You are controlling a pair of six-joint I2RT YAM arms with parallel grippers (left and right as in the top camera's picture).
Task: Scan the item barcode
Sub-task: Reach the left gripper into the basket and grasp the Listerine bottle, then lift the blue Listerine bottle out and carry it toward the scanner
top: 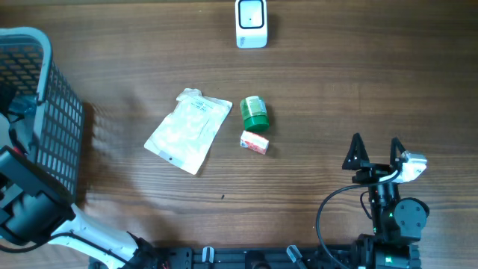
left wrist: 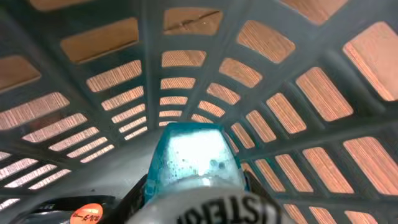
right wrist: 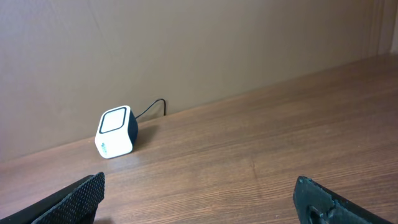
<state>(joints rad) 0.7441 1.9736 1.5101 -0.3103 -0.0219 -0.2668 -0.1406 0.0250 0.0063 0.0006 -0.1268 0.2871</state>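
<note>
Inside the grey plastic lattice basket (top: 60,127) at nine o'clock, the left pincer (left wrist: 194,190) clasps a teal translucent bottle (left wrist: 193,152); the right pincer (top: 376,153), four o'clock, gapes wide, empty.

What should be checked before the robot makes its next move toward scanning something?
1. Item to pick: a teal bottle lies right before the left wrist camera, inside the basket: ok.
2. Left gripper firmly holding the bottle: its fingers barely show: cannot tell.
3. Right gripper open and apart from the things on the table: ok.
4. Scanner upright with nothing in front of it: ok.
5. Which side of the bottle bears the barcode: none in view: cannot tell.
</note>
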